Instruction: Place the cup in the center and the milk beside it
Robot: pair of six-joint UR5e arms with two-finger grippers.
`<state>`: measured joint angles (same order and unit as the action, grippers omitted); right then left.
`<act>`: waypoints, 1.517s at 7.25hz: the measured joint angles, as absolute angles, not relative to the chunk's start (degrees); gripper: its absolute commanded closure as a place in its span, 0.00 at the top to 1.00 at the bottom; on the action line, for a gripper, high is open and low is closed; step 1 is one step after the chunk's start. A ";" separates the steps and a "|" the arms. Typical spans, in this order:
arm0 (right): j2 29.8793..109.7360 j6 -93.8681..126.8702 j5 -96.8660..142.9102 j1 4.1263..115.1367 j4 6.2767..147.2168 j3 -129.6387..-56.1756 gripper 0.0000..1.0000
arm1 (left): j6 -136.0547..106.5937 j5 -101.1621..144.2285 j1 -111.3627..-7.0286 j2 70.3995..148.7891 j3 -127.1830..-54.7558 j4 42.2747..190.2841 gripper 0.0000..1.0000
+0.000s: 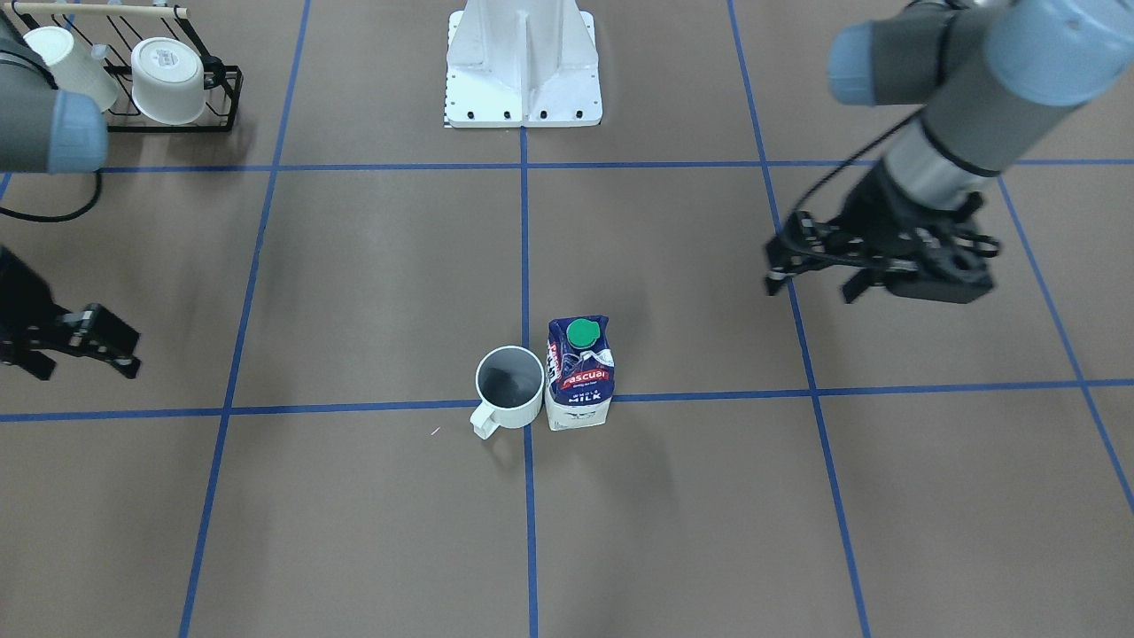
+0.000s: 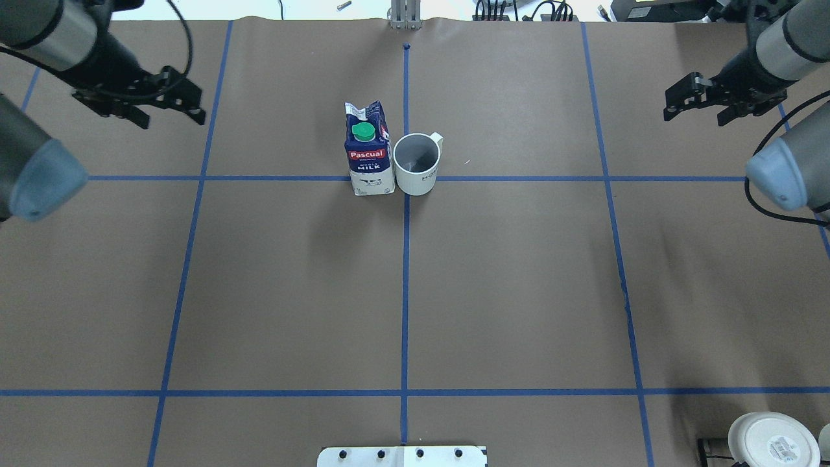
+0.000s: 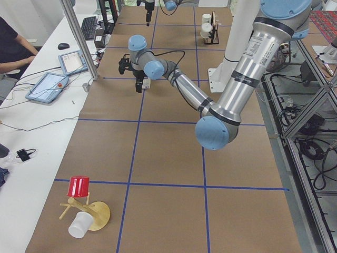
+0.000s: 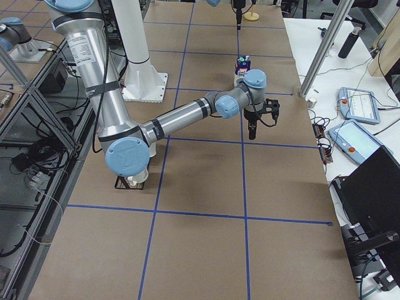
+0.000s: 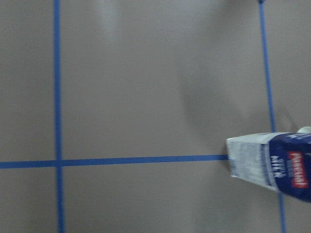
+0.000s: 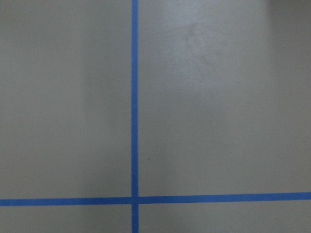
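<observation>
As the front view shows, the cup (image 1: 509,385) stands where blue lines (image 1: 354,409) cross on the desk (image 1: 709,532), the milk (image 1: 578,372) just beside it, seemingly placed as asked. Overhead, the left claw (image 2: 170,120) and right claw (image 2: 697,117) hang spread and empty, well apart, likely parked clear of both.

- Left arm (image 1: 966,115), upper right, and right arm (image 1: 35,133), upper left: grey and silver tubes, pale blue joint caps.
- Black cable (image 1: 53,219) looped at the wrist.
- Left gripper (image 1: 815,288), right gripper (image 1: 84,363): black.
- Base (image 1: 523,66), top centre: white, with black screws along the edge.
</observation>
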<state>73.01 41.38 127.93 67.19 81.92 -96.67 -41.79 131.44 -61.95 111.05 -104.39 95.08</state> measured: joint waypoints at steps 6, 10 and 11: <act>83.39 8.68 131.20 85.15 95.25 -96.13 1.00 | -8.07 131.52 -83.20 89.40 -97.51 95.81 0.98; 90.91 7.68 138.15 89.55 95.10 -95.50 1.00 | -7.49 131.89 -87.99 88.35 -92.81 95.64 0.98; 91.37 7.73 138.87 89.95 95.00 -95.48 1.00 | -7.48 131.96 -88.84 88.35 -92.83 95.46 0.98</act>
